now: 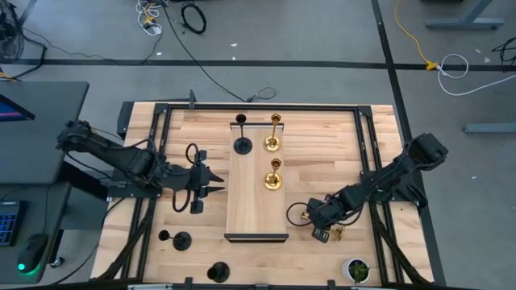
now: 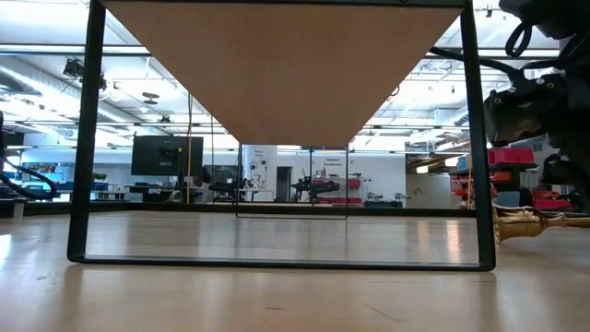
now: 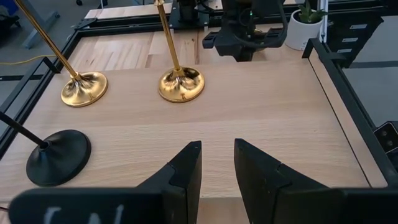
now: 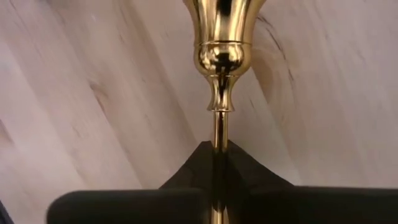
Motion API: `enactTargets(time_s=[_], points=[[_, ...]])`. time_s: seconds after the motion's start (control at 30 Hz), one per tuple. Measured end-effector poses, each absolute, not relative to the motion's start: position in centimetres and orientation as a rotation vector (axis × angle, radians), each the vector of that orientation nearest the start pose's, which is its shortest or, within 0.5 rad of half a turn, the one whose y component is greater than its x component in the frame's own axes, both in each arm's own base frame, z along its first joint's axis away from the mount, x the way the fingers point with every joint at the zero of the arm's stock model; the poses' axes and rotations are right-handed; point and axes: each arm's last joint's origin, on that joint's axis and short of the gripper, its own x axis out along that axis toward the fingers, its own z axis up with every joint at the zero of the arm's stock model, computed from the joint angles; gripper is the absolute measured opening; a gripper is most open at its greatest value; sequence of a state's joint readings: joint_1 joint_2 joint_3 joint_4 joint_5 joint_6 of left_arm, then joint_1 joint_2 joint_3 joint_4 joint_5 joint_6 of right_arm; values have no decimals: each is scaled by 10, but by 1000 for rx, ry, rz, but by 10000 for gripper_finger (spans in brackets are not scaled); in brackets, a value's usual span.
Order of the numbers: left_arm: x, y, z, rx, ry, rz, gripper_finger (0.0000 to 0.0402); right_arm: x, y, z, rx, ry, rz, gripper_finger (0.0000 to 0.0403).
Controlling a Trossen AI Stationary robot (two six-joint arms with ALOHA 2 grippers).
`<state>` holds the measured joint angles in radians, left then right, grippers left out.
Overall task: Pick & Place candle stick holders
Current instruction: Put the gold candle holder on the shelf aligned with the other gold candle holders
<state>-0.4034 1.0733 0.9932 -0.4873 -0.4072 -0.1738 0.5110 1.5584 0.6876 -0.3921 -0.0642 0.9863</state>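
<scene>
Two gold candlesticks and a black one stand upright on their round bases on a raised wooden shelf at the table's middle. Two black candlesticks stand on the table at the near left. My right gripper is shut on a third gold candlestick, low over the table to the right of the shelf. My left gripper is open and empty at the shelf's left edge, and its wrist view shows the shelf's candlestick bases. My right gripper pinches the gold candlestick's thin stem between its two fingers, below the cup. The cup end sticks out past the fingertips. The candlestick lies about level, low over the table; whether it rests on the wood, I cannot tell.
The shelf stands on a thin black frame with open space beneath it. A small green plant in a white pot stands at the near right corner. Black rails run along the table's sides.
</scene>
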Motion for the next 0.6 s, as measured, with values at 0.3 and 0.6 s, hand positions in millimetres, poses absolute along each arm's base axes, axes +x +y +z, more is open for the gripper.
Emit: enactTargets(time_s=[0.3, 0.6], points=[[209, -77, 325, 54, 518, 49, 96, 215, 121, 134, 563, 1290, -198, 6], [209, -77, 325, 55, 519, 48, 96, 208, 110, 169, 538, 1097, -230, 5]])
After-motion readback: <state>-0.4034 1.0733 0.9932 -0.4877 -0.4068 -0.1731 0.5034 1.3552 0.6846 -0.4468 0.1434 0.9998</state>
